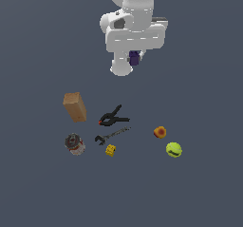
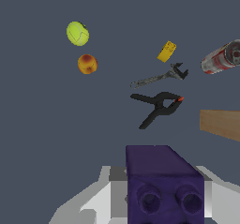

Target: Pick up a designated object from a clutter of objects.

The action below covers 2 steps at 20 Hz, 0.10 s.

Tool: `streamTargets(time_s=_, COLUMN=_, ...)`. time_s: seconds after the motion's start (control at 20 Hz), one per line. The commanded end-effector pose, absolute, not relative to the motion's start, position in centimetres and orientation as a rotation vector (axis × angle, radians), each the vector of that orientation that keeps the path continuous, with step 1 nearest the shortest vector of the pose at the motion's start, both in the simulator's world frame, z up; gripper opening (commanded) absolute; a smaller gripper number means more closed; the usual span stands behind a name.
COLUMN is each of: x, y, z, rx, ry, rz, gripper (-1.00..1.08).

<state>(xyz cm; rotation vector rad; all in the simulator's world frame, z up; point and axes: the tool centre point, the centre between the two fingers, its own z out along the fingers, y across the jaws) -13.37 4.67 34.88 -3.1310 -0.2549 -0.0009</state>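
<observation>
Overhead, one white Panda arm (image 1: 135,26) holds a single dark purple blocky piece (image 1: 135,57) in its gripper (image 1: 135,60), clear of the dark table (image 1: 204,188) and well apart from the rest of the clutter. Seen from the wrist view, the purple piece (image 2: 161,181) fills the foreground between the pale fingers (image 2: 96,204), two round sockets showing on its near face. Seven objects lie on the table below, one of each. One brown box (image 1: 75,107) sits farthest toward the exterior view's left, with one red-white can (image 1: 75,144) standing upright near it. One black clamp (image 1: 113,117) with orange tips lies in the middle, one dark wrench (image 1: 111,135) just beside it, and one small yellow cube (image 1: 110,150) near the wrench's open end. Toward the exterior view's right, one orange-red fruit (image 1: 160,132) rests close to one yellow-green ball (image 1: 173,149), the pair set apart from the tools.
</observation>
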Motion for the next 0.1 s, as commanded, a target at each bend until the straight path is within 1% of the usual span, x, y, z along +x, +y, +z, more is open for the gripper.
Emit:
streamTargets(time_s=0.0, x=-13.33, y=4.64, z=35.23, rx=-3.131, ry=-0.255, rz=0.0, gripper=-1.0)
streamTargets(time_s=0.05, x=-13.33, y=4.63, z=35.26, rx=-3.131, ry=-0.255, rz=0.0, gripper=-1.0)
